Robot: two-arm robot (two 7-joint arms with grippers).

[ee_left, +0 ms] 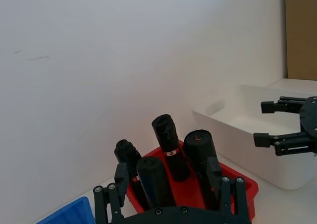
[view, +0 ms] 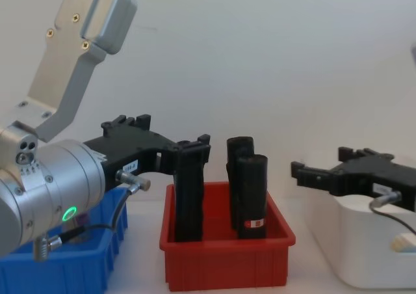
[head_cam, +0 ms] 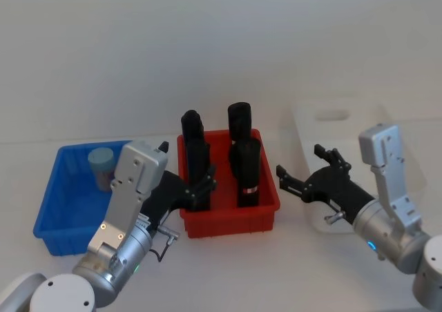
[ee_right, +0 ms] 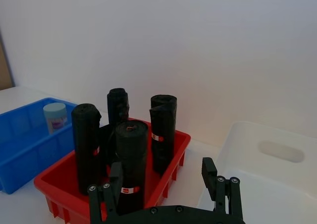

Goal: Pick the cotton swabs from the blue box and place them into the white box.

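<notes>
Nearest you, your left gripper [head_cam: 199, 188] hangs with its fingers spread apart and nothing between them, at the front left corner of the red bin [head_cam: 231, 215], between that bin and the blue box [head_cam: 52, 208]. In the chest view it [view: 188, 152] comes in from the left at the height of the black rolls' tops. Your right gripper [head_cam: 298, 174] sits on the other side, jaws apart and empty, over the near left edge of the white box [head_cam: 345, 115], just right of the red bin; the left wrist view shows it [ee_left: 267, 122] spread over that box's [ee_left: 233, 120] rim.

Between the two arms, the red bin holds four black rolls [head_cam: 247, 174] standing upright, each with a small red-and-white label band.

Left of it, one swab jar [head_cam: 102, 166] with a light blue lid stands upright in the blue box, toward its far right corner. The right wrist view shows the jar [ee_right: 55, 116] against the box's [ee_right: 20, 149] far wall, well apart from both grippers.

In the chest view a pale patch shows at the right edge, at the white box's [view: 364, 255] near wall; you cannot tell what it is.
</notes>
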